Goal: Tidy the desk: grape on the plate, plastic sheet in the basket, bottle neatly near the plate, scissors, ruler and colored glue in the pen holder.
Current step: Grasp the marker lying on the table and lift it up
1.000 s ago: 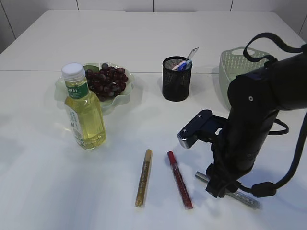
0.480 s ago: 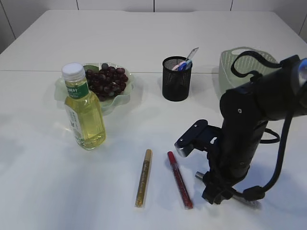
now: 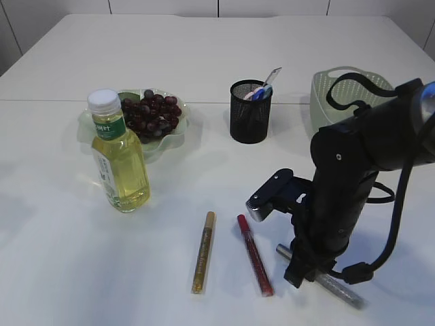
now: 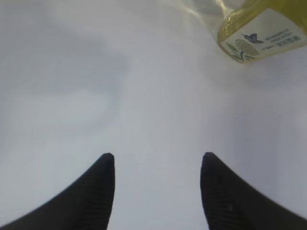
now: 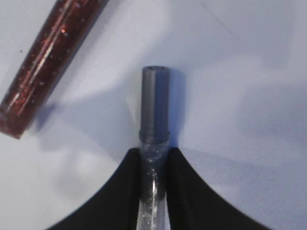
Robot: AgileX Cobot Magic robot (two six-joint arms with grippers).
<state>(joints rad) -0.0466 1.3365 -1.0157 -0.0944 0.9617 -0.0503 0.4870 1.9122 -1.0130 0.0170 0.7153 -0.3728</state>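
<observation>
My right gripper [image 5: 154, 155] is shut on the silver glitter glue [image 5: 154, 105], which lies on the table with its grey cap poking out ahead of the fingers. In the exterior view that gripper [image 3: 299, 275] is down at the tube [image 3: 338, 288]. The red glue [image 3: 254, 264] and gold glue [image 3: 202, 252] lie just to its left. The bottle [image 3: 119, 159] stands in front of the plate [image 3: 178, 132] holding the grape [image 3: 151, 114]. The pen holder [image 3: 249, 112] has a blue-red handle and a pale strip sticking out. My left gripper [image 4: 157, 158] hangs open over bare table. The plastic sheet is out of view.
The green basket [image 3: 326, 88] stands at the back right, behind my right arm. The bottle's base [image 4: 259, 33] shows at the top right of the left wrist view. The red glue [image 5: 48, 67] lies close to the left of my right fingers.
My right arm has come down and slightly left over the silver glue, and its jaws have closed on the tube. The left gripper has not moved.
</observation>
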